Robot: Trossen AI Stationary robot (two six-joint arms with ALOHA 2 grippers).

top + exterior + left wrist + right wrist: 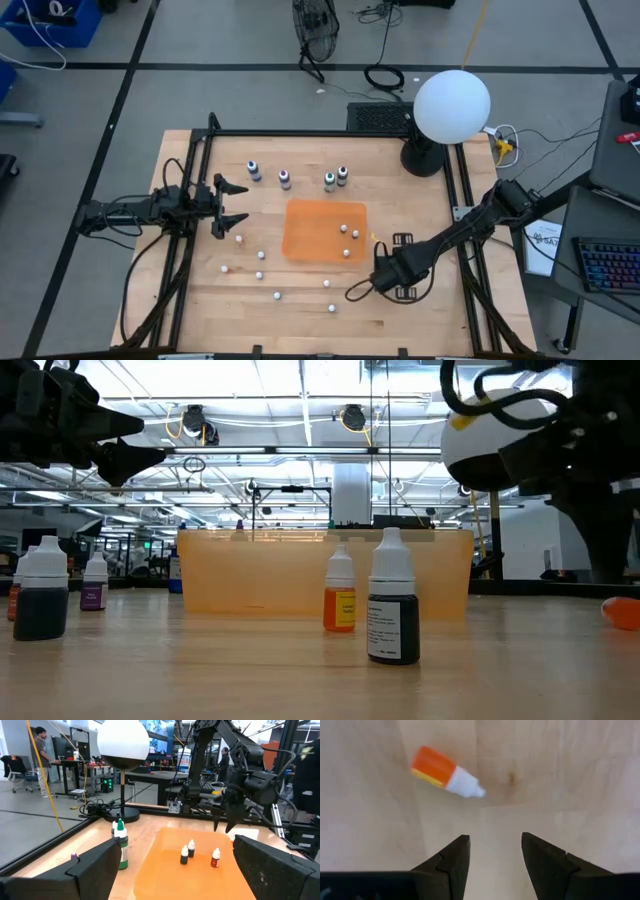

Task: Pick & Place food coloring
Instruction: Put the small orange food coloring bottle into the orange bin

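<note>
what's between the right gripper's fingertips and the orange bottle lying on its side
Nothing: in the right wrist view only bare wooden table separates the open right gripper from the tipped orange bottle.

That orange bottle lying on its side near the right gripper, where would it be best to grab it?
Probably across the orange body of the orange bottle, coming straight down from above. It lies flat on the table, and the body is wider than the tapered white tip. The right gripper, open above the table, would likely need turning so its fingers straddle the body.

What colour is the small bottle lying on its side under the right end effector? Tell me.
Orange body, white cap; right wrist view.
</note>
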